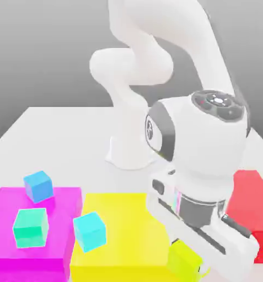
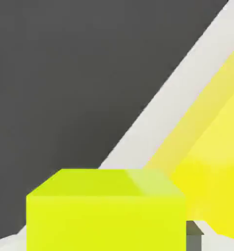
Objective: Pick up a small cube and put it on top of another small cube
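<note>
In the exterior view, my gripper (image 1: pixel 189 260) is low in the right half of the frame, pinching the lime cube (image 1: pixel 184 261) between its fingers. The hand view agrees: the cube sits between my two fingertips, with a flat face toward the camera. In the exterior view the cube leans, its edges slanting, at the near right corner of the flat yellow block (image 1: pixel 125 231); I cannot tell whether it touches anything beneath.

My hand's wide white body slopes from the middle right of the frame down to the lower right corner. Above it my wrist hangs bulky and rounded, and my arm (image 1: pixel 134 66) climbs from its base near the centre, bends, arches past the top edge and comes down on the right.

Farther out, a cyan cube (image 1: pixel 90 232) sits at the yellow block's left side. On the magenta block (image 1: pixel 51 248), lower left, are a green cube (image 1: pixel 30 228) and, behind it, a blue cube (image 1: pixel 38 186). A red block (image 1: pixel 252 209) lies at the right edge, partly behind my hand.
</note>
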